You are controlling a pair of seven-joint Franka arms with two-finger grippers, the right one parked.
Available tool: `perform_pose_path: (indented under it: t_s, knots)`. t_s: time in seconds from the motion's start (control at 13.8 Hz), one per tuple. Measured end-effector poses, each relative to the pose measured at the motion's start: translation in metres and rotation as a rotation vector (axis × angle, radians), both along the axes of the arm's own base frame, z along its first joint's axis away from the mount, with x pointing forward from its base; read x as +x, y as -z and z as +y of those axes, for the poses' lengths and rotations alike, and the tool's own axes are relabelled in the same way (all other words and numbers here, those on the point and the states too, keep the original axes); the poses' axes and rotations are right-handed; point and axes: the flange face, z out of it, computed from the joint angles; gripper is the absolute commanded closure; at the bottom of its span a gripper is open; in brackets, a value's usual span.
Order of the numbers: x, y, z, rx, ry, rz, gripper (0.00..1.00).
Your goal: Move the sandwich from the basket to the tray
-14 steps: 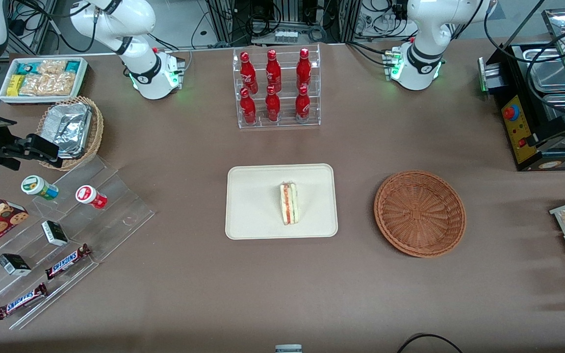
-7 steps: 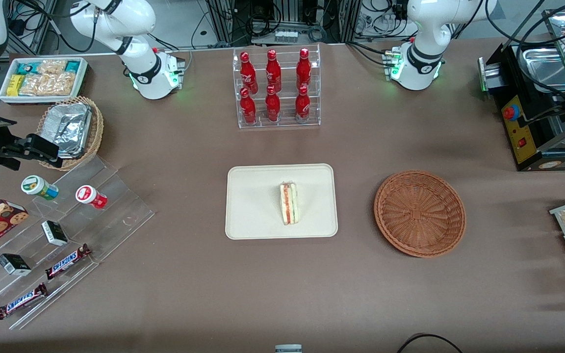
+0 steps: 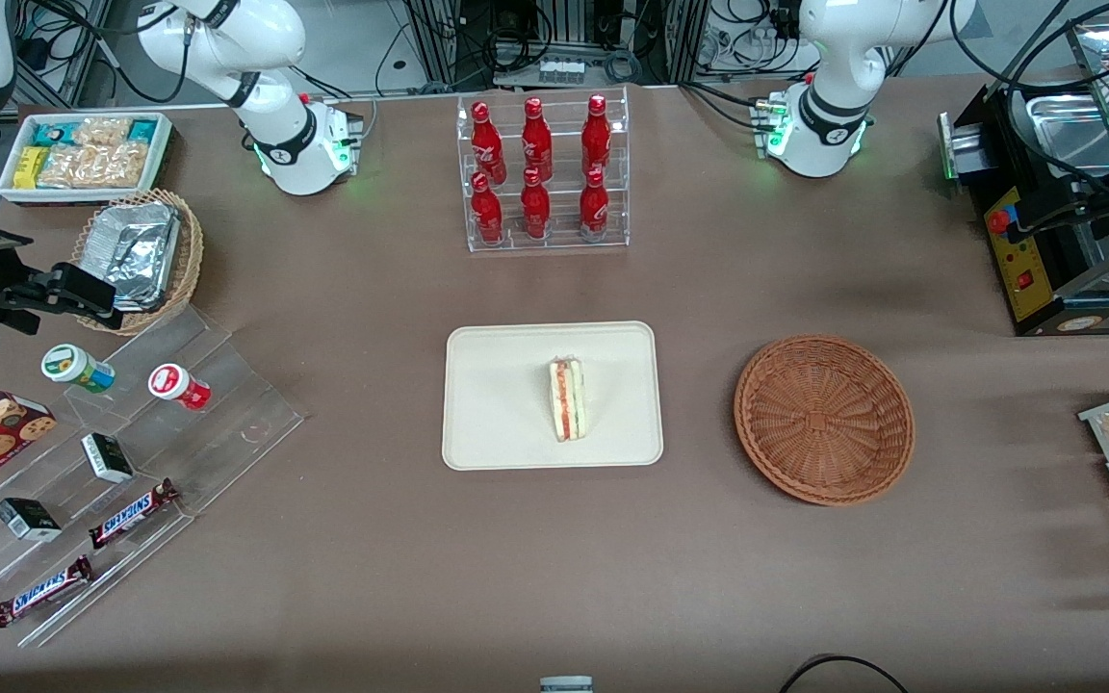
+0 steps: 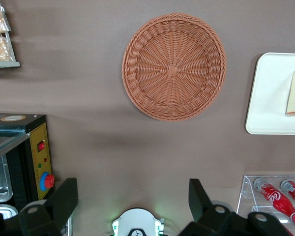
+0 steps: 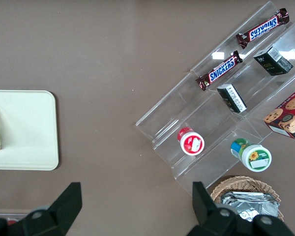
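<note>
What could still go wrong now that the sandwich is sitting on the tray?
Not much, I'd guess. The sandwich stands on its narrow side in the tray, so a bump could tip it over. The basket is empty. The gripper is open, high above the table near the black machine at the working arm's end; a careless swing could clip that machine.

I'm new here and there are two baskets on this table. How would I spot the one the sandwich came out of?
Find the cream tray holding the sandwich mid-table; the basket sits beside it, toward the working arm's end. It is reddish-brown and empty, unlike the paler foil-filled one. The gripper hangs open high above.
</note>
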Motion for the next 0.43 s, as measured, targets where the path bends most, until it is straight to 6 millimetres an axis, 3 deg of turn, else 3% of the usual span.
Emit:
perform_pose_path:
  t_s: [0.43]
  knots:
    - [0.0005, 0.0003, 0.0016, 0.06, 0.017, 0.003, 0.01]
